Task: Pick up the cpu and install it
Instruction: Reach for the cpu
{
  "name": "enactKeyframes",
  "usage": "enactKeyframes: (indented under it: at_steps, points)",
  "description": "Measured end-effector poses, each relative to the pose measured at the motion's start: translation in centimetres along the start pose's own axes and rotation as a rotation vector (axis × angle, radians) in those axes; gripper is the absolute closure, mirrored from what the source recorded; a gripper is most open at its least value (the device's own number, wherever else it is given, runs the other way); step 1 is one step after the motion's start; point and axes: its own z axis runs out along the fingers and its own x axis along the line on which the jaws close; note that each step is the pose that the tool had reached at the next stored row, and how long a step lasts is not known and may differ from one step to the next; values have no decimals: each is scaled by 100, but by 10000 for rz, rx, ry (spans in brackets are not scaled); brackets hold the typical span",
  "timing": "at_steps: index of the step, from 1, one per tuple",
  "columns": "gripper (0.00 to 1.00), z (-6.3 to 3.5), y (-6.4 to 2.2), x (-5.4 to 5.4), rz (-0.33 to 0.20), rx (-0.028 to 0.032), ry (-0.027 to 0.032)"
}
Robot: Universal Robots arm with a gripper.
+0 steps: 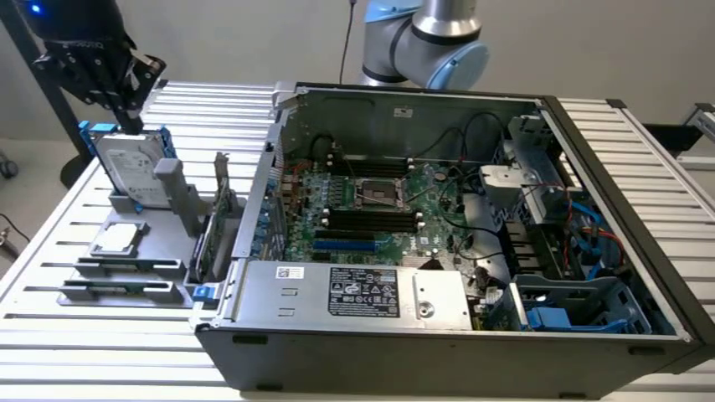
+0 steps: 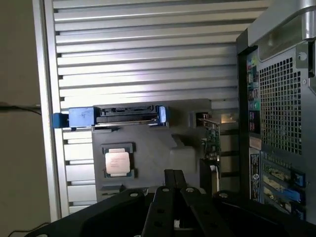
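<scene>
My hand [image 1: 126, 115] hangs at the exterior view's far left, black, pointing down with a slight tilt. My fingers [image 2: 165, 197] are drawn tight together, long and dark, their tips meeting in a narrow point. Well apart from the hand, toward the middle of the exterior view, a pale grey shoulder joint [image 1: 441, 38] with a blue cap bends my arm over.

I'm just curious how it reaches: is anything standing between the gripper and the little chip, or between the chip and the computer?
Nothing covers the cpu; its top lies bare. The gripper hangs above the upright hard drive, which stands next to the cpu. Between cpu and motherboard stand an upright card and the open case's wall.
</scene>
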Motion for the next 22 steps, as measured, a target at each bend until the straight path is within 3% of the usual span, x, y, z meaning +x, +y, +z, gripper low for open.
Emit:
enactKeyframes:
  at_steps: [13, 14, 22]
  points:
    - [89, 91, -45, 586, 8, 38, 162]
    - [89, 91, -47, 605, 9, 41, 184]
    - [89, 91, -47, 605, 9, 41, 185]
